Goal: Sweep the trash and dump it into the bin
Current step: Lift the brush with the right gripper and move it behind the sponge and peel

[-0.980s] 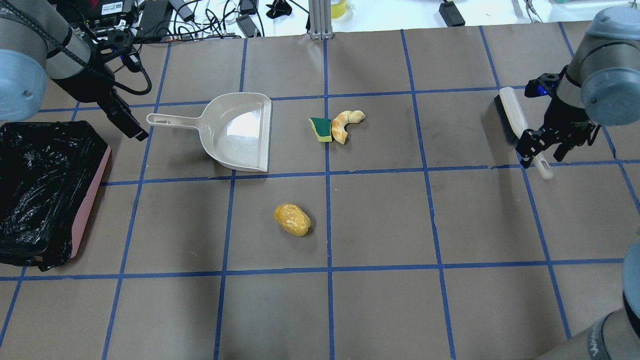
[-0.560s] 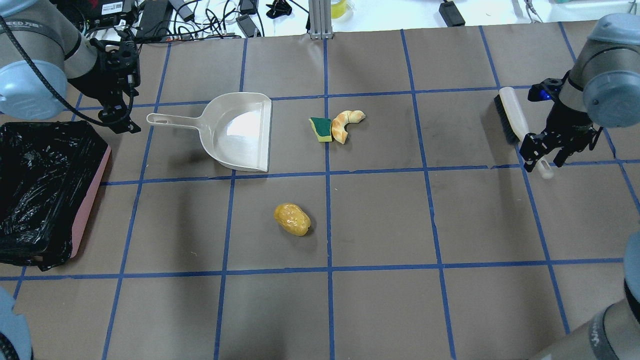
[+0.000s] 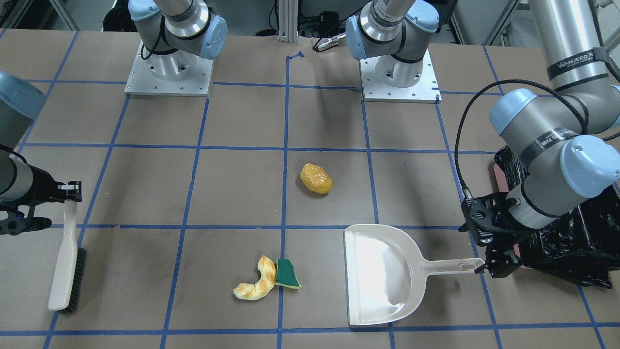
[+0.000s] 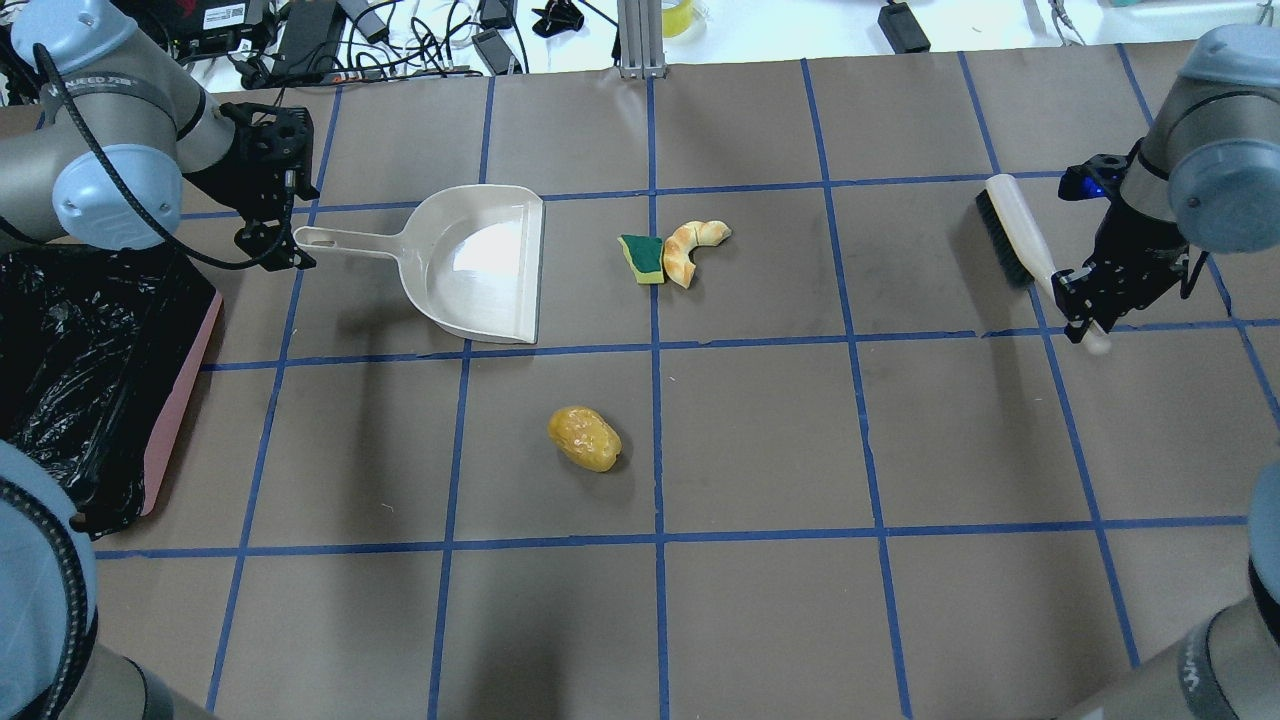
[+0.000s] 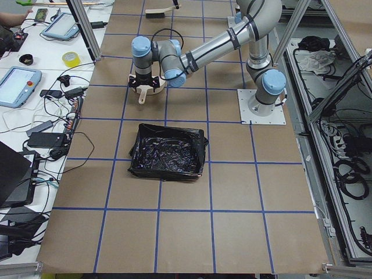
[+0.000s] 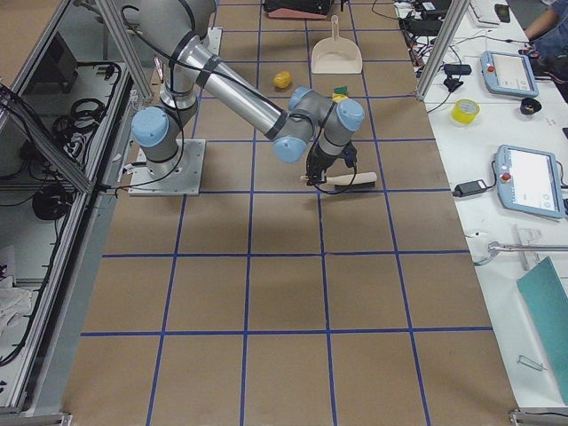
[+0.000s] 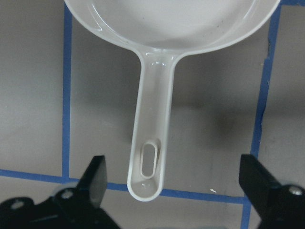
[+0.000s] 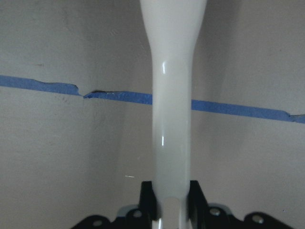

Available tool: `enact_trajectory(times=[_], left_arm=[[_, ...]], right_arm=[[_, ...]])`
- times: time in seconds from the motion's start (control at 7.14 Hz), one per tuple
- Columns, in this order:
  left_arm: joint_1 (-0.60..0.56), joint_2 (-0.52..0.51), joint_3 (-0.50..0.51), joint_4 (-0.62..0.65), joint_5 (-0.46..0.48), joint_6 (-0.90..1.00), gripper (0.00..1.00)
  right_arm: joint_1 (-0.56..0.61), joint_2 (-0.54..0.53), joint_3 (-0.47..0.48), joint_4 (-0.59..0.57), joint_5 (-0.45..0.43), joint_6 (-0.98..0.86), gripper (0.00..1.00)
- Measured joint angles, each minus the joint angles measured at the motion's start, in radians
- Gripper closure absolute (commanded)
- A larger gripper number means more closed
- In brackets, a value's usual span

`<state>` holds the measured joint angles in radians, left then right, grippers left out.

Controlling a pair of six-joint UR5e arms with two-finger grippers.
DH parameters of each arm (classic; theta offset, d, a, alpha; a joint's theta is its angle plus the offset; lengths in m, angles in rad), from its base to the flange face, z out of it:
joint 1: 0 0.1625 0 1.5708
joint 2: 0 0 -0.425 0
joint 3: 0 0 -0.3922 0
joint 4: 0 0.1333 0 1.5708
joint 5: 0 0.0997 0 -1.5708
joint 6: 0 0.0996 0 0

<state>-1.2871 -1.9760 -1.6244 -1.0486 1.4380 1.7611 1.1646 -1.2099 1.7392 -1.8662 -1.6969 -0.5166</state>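
Note:
The trash lies on the table: a yellow-brown potato-like lump (image 4: 584, 438) (image 3: 316, 178), a golden croissant piece (image 4: 690, 248) (image 3: 256, 286) and a green-and-yellow sponge wedge (image 4: 642, 258) (image 3: 286, 274) touching it. The pink bin (image 4: 175, 400) with its black bag stands at the left edge. My left gripper (image 4: 288, 238) (image 7: 176, 191) is open, its fingers well above the end of the beige dustpan's handle (image 7: 152, 119). My right gripper (image 4: 1080, 300) is shut on the beige brush's handle (image 8: 172, 95).
The dustpan (image 4: 480, 265) lies flat, its mouth facing the sponge and croissant. The brush (image 4: 1010, 235) is held at the far right with its bristles on the table. Cables and boxes sit beyond the table's far edge.
My left gripper swung in from beside the bin to above the dustpan's handle end. My right gripper closed on the brush handle, and the brush turned slightly.

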Motion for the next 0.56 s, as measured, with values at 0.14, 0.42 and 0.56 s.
enact_trajectory(times=[0.14, 0.42, 0.56], left_arm=[[0.000, -0.019, 0.001, 0.018, -0.003, -0.001, 0.00], [0.000, -0.053, 0.007, 0.045, -0.005, -0.004, 0.00], [0.000, -0.067, 0.006, 0.050, -0.007, -0.009, 0.00]], right_arm=[[0.006, -0.012, -0.006, 0.006, -0.010, 0.034, 1.00], [0.136, -0.049, -0.018, 0.042, -0.093, 0.184, 1.00], [0.250, -0.050, -0.027, 0.050, -0.145, 0.288, 1.00]])
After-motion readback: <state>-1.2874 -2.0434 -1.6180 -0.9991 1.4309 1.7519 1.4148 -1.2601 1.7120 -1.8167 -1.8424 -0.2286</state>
